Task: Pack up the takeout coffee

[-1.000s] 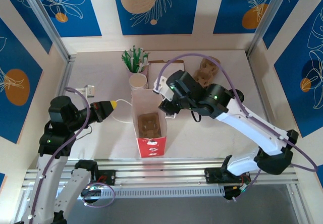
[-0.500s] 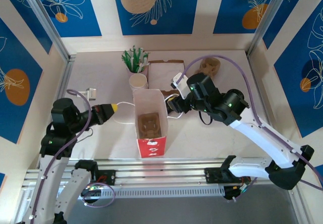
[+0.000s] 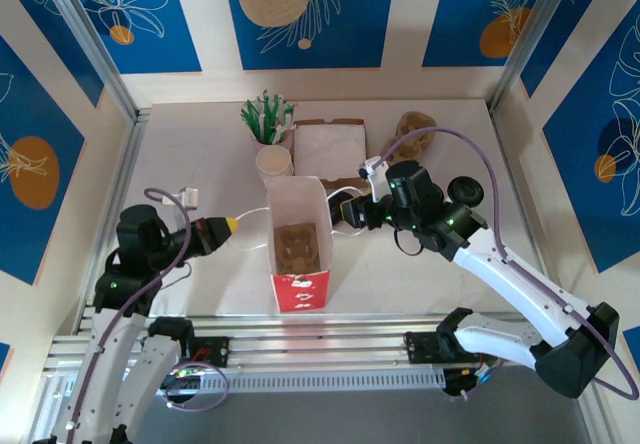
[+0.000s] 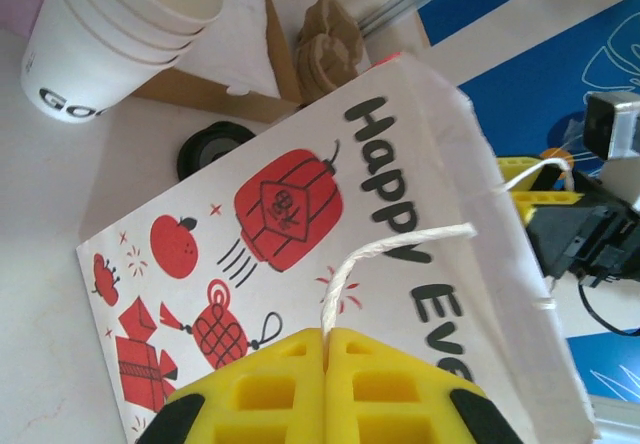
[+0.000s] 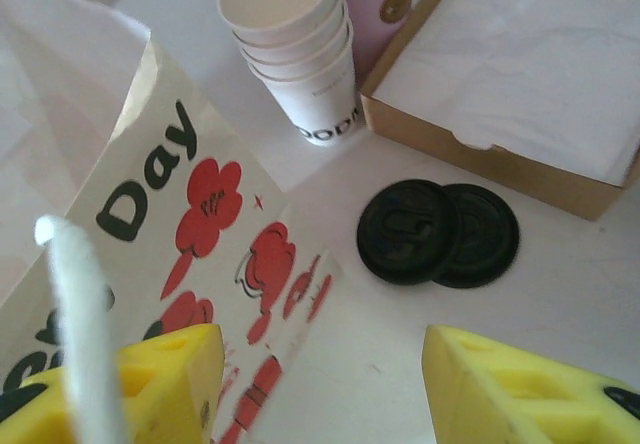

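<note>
Evidently the left gripper [image 4: 325, 336] is pressed together on the white string handle [image 4: 385, 252] of the paper bag [image 4: 290, 209], which is stood upright between the arms. The right gripper [image 5: 320, 352] is held spread beside the bag's far side, near two black lids [image 5: 437, 232] laid flat on the table [image 3: 200, 144]. A brown carrier [image 3: 296, 247] is seen inside the bag. Where the lidded coffee cup is cannot be told.

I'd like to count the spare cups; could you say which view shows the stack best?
Right wrist: the cup stack sits close, rims separable. Left wrist crops its top; top external shows it small, from above.
</note>
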Controlling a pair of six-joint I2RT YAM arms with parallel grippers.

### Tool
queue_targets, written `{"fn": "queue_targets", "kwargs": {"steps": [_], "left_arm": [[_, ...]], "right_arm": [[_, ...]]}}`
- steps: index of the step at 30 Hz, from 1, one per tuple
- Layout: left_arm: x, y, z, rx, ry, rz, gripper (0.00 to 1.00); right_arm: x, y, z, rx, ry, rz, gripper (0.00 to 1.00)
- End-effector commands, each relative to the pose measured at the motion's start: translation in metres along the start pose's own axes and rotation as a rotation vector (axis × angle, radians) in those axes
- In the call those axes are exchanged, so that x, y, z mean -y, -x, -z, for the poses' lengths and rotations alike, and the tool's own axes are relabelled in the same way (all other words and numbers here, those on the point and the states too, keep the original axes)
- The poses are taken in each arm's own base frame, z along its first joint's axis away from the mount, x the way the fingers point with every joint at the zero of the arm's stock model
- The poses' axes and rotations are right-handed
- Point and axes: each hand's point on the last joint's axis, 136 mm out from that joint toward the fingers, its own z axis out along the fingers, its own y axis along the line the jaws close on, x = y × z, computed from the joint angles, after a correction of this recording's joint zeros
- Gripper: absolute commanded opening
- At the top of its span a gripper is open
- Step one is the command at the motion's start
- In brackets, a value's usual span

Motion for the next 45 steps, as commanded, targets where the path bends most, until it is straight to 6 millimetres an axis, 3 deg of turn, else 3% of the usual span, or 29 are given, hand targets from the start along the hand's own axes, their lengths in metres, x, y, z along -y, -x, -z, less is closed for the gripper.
{"fn": "queue_targets", "kwargs": {"steps": [1,9,19,23,30,45], "left_arm": [[0.0,0.002,-0.006,0.018,-0.037,0.001,0.0],[-0.007,0.014,-0.023,0.05,-0.062,0.04,0.0],[-0.019,0.035,-0.044,0.092,-0.066,0.056,0.0],[-0.02,0.036,-0.048,0.093,-0.069,0.062,0.0],[-0.024,0.031,-0.048,0.093,-0.052,0.063,0.0],[-0.013,0.036,-0.041,0.109,-0.018,0.062,0.0]], "right_arm": [[-0.016,0.012,-0.005,0.06,0.127,-0.07,0.55],[-0.019,0.019,-0.029,0.062,0.216,-0.135,0.53],[-0.006,0.036,-0.058,0.048,0.251,-0.204,0.5],[-0.002,0.034,-0.062,0.016,0.244,-0.225,0.5],[-0.007,0.036,-0.037,0.04,0.241,-0.18,0.68],[-0.042,0.052,0.013,0.03,0.388,-0.095,0.81]]}}
